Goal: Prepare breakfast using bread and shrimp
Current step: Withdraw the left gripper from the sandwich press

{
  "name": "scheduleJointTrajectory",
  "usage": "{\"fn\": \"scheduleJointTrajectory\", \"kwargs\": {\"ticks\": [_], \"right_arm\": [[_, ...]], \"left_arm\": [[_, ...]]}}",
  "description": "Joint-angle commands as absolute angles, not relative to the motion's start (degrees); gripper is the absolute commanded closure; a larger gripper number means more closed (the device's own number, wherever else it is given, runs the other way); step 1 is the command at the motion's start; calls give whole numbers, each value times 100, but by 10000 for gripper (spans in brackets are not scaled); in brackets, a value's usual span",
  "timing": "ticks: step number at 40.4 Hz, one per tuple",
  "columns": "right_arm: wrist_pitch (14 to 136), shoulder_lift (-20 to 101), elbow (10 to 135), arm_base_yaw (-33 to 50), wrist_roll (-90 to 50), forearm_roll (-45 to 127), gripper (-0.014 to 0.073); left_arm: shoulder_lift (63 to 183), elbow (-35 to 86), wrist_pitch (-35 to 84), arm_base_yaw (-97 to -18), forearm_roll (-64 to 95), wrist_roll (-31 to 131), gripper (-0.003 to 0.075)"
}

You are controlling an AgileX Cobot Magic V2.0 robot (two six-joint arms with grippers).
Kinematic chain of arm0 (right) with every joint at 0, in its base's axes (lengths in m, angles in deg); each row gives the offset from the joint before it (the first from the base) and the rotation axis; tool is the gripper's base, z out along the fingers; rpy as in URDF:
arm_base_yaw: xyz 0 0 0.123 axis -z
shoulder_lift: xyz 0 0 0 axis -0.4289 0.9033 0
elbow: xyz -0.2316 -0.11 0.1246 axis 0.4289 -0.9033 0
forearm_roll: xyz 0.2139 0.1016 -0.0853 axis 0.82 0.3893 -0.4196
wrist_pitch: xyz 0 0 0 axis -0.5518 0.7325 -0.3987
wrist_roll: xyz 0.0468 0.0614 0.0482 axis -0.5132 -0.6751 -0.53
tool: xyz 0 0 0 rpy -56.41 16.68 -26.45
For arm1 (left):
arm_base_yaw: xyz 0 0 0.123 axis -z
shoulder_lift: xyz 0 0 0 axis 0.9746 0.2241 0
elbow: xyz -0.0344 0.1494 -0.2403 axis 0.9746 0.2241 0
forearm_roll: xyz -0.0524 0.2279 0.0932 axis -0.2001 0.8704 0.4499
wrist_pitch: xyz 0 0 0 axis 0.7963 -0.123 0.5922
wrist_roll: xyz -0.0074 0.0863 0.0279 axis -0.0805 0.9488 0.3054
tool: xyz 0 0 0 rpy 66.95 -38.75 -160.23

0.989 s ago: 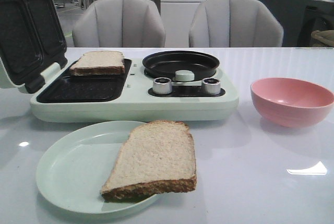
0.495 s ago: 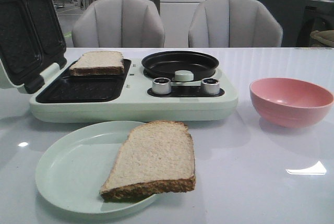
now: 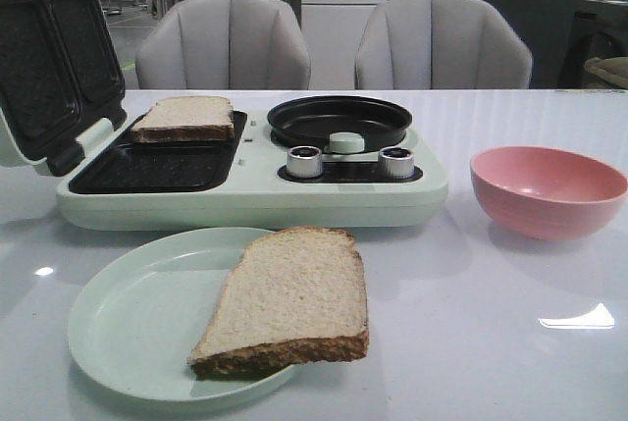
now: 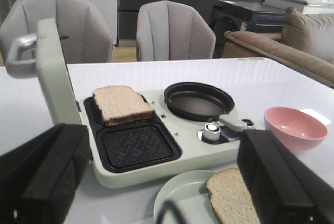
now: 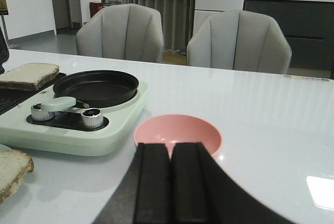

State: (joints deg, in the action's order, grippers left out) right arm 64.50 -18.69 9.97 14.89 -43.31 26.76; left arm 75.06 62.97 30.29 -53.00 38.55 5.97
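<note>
plate (image 3: 128, 323): one bread slice (image 3: 289, 298), overhanging rim | sandwich maker (image 3: 245, 190) far bay: second slice (image 3: 184, 117); near bay bare | pan (image 3: 339, 119), pink bowl (image 3: 548, 188): nothing visible | shrimp unseen | left gripper (image 4: 156, 182) spread wide | right gripper (image 5: 171, 182) pressed closed, holding nothing

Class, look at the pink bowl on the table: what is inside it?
The visible inside of the pink bowl shows only bare pink surface, no shrimp. In the right wrist view the shut right pincer covers its near part, and the front view hides the bottom behind the rim.
</note>
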Motion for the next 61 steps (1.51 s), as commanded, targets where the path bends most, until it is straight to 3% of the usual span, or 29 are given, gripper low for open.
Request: {"fn": "scheduleJointTrajectory", "kwargs": {"ticks": [1, 9, 16, 24, 46, 51, 57, 61], "right_arm": [[5922, -1980, 1020, 1474, -4312, 2605, 627], [5187, -1980, 1113, 1472, -4312, 2605, 627], [6026, -1612, 2044, 1472, -4312, 2605, 627], [7409, -313, 3245, 1472, -4312, 2605, 627], [7687, 726, 3562, 1467, -4316, 3311, 621], [8100, 1160, 3961, 1467, -4316, 3347, 508], [8456, 1796, 4418, 1467, -4316, 3375, 224], [8543, 2235, 4600, 1467, -4316, 3528, 115]], "left_arm": [[7205, 6391, 2671, -5249, 3874, 532, 93], [7022, 6760, 2693, -5249, 3897, 532, 93], [7022, 6786, 2516, -5249, 3897, 532, 93], [7022, 6786, 2501, -5249, 3897, 532, 93], [7022, 6786, 2487, -5249, 3897, 532, 93], [7022, 6786, 2487, -5249, 3897, 532, 93], [7022, 6786, 2487, -5249, 3897, 532, 93], [7022, 6786, 2487, -5249, 3897, 532, 93]]}}
